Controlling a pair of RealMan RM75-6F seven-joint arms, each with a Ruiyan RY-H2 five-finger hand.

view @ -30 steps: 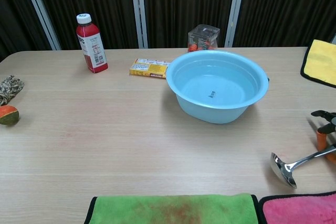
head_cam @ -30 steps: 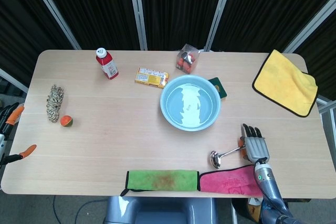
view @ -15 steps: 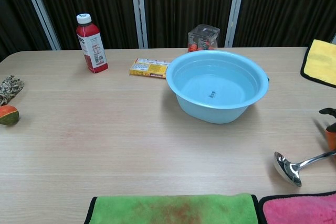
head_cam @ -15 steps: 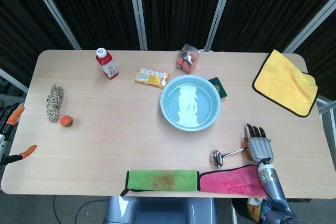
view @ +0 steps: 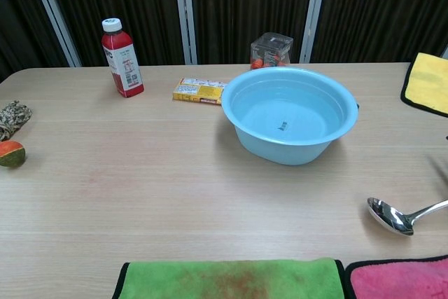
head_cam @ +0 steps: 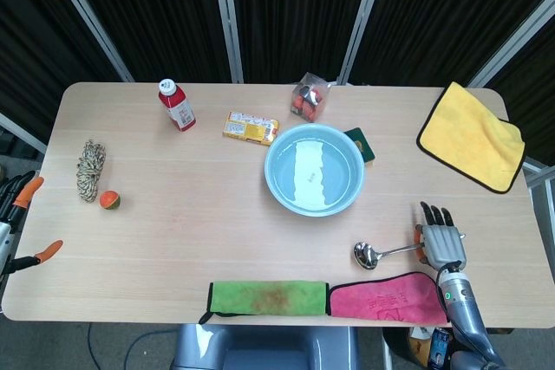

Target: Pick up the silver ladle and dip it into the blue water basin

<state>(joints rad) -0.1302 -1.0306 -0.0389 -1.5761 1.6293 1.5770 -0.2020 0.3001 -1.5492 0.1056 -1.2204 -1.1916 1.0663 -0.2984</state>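
Silver metal is showing on one long-handled ladle, which is being held just above the pale wooden worktop near its front right corner, just behind the pink cloth. Its long axis is running roughly left to right: the bowl is pointing left, toward the middle of the worktop, and the handle is reaching right to the right robot hand. That robot hand is sitting over the handle's end with its fingers stretched forward side by side; it is gripping the handle, and the chest view is cutting the hand off. The left robot hand is appearing only at the left edge of the head view.

One round blue plastic water basin is standing well apart from the ladle, behind it and to the left, holding water. Three cloths are lying on the worktop: one green, one pink, one yellow. There are also one red bottle with a white cap, one yellow box, one clear container, one rope bundle and one small orange ball.

Compared with a second ago, the ladle and the right robot hand are sitting further right, and the basin is staying put.
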